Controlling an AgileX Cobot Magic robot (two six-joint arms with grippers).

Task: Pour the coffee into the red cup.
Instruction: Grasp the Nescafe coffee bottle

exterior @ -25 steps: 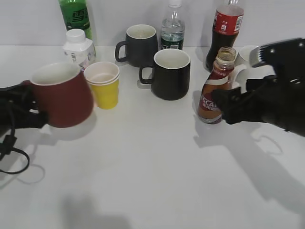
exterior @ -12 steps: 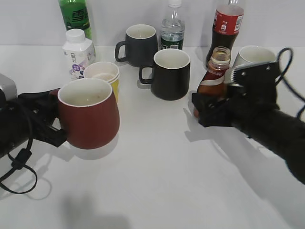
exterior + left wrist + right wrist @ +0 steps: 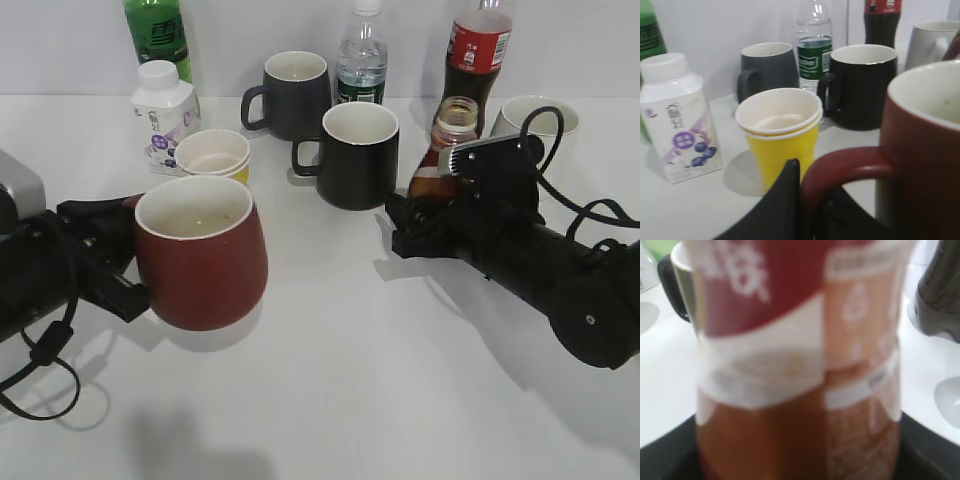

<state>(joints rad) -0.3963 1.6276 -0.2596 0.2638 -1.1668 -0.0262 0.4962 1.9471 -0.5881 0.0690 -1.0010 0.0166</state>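
While our left gripper (image 3: pixel 128 262) pinches the red cup (image 3: pixel 200 252) by its handle, the cup stands upright. Our right gripper (image 3: pixel 425 222) is closing around the coffee (image 3: pixel 447 150) bottle, uncapped.

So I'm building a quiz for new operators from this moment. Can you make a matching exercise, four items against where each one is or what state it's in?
Items
1. red cup
2. coffee bottle
3. yellow cup
4. white milk carton

Places or states
A. standing at the back left, cap on
B. between the right gripper's closing jaws, open at the neck
C. stacked with a second cup, empty
D. held at its handle by the left gripper

Pairs: 1-D, 2-B, 3-C, 4-A
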